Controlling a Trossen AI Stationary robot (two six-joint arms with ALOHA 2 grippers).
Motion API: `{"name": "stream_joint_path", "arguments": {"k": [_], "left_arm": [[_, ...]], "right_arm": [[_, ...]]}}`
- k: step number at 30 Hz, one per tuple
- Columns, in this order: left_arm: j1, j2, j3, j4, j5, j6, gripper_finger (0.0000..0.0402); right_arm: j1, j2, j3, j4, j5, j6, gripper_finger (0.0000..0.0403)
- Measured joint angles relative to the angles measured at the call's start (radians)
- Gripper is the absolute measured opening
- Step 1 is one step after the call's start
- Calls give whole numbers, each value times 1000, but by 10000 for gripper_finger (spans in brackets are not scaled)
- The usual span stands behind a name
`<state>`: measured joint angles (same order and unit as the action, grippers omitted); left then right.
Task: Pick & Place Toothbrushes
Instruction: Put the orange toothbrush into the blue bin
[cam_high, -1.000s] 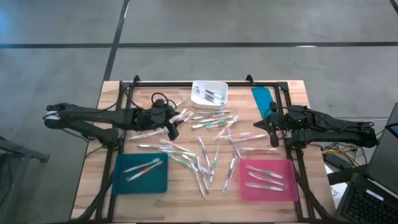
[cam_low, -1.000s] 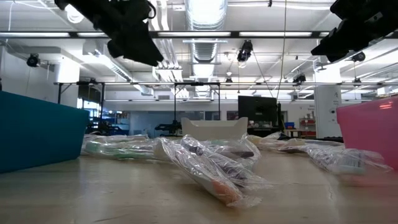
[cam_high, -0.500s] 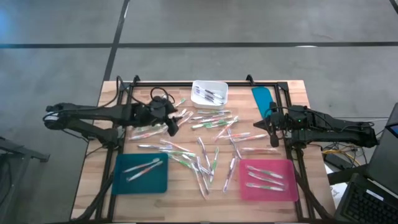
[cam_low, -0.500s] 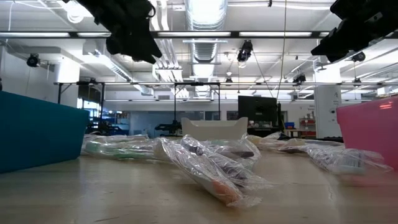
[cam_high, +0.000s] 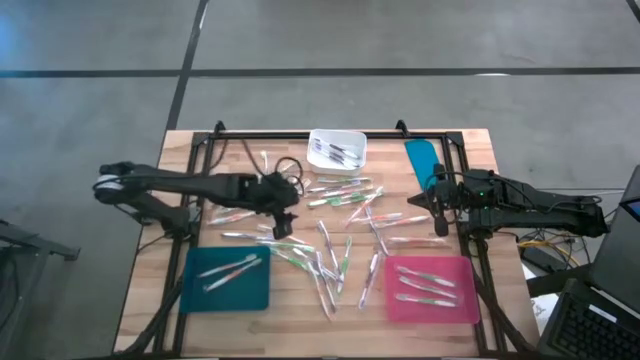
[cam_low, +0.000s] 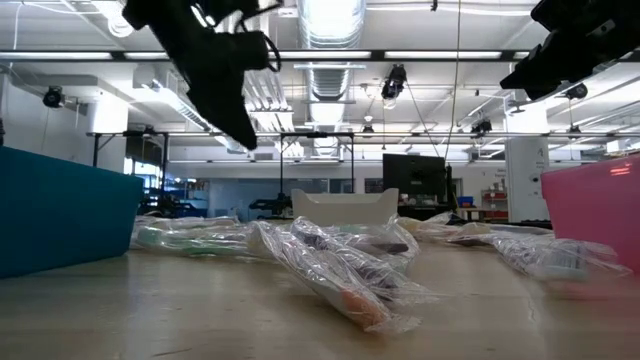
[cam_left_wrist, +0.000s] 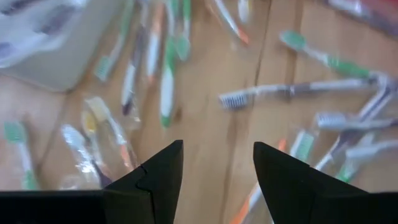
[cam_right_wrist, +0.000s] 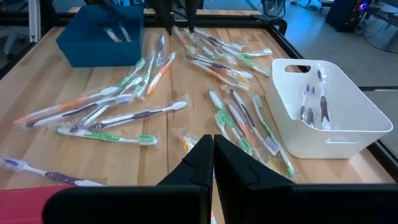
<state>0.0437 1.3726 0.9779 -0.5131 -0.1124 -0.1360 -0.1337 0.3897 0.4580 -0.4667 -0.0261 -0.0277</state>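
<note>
hovering above scattered toothbrushes, left hand half open, empty

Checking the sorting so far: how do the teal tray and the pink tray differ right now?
The teal tray is at the table's front on the left arm's side; the pink tray is at the front on the right arm's side. The teal tray appears to hold about two toothbrushes; the pink tray seems to hold a few more, some green-accented. Both are tall-sided rectangular trays, with neither gripper over them.

wooden table, toothbrushes, trays, bin
</note>
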Motion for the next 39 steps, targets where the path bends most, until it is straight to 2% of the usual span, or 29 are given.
{"name": "stream_joint_path", "arguments": {"k": [3, 12, 18, 26, 30, 34, 39], "left_arm": [[-2, 73, 62, -64, 32, 33, 199], [-23, 296, 259, -338, 41, 141, 199], [-41, 389, 356, -476, 40, 187, 199], [-86, 411, 412, -459, 39, 297, 199], [-81, 393, 410, -563, 26, 185, 199], [-77, 344, 407, -704, -72, 56, 199], [-77, 261, 338, -718, -88, -28, 199]], "right_arm": [[0, 0, 0, 0, 0, 0, 8], [0, 0, 0, 0, 0, -1, 8], [0, 0, 0, 0, 0, 0, 8], [0, 0, 0, 0, 0, -1, 8], [0, 0, 0, 0, 0, -1, 8], [0, 0, 0, 0, 0, -1, 8], [0, 0, 0, 0, 0, -1, 8]]}}
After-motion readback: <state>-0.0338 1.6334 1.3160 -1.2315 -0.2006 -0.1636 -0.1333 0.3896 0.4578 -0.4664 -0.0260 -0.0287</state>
